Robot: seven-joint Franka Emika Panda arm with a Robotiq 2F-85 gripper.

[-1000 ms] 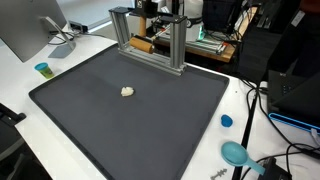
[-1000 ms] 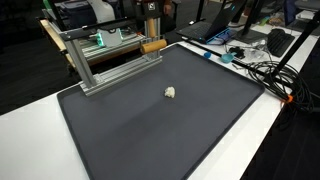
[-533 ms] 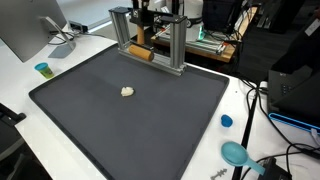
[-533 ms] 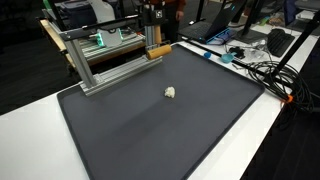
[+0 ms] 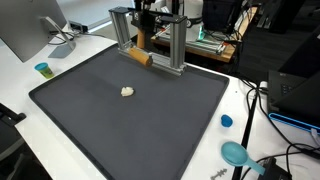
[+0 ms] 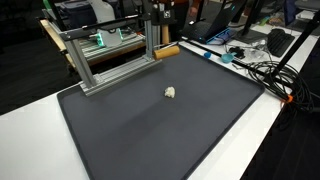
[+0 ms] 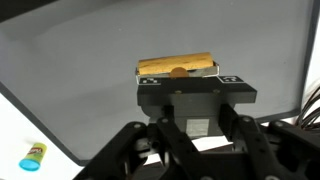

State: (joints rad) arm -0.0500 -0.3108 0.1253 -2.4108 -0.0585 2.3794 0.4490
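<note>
The black two-finger gripper [image 7: 186, 78] is closed on a roller tool, whose tan wooden roller hangs crosswise below the jaws so that both ends stick out. The roller is carried clear of the surface, just in front of the silver aluminium-profile frame [image 5: 176, 45]. It lies slightly slanted in both exterior views [image 6: 167, 51]. The grip above the roller probably keeps the piece balanced and its ends visible.

Below and in front, a dark grey rectangular mat [image 5: 150, 125] is spread over the white table [image 5: 30, 90], probably to give a plain, non-slip surface. A small whitish crumpled lump [image 5: 127, 91] lies loose near the mat's middle, well apart from the roller.

Off the mat's edge these are seen:
- a small blue cap [image 5: 226, 121]
- a teal round dish-like object [image 5: 235, 153]
- a small blue-and-yellow cup [image 5: 42, 69]

One of each thing is counted.
</note>
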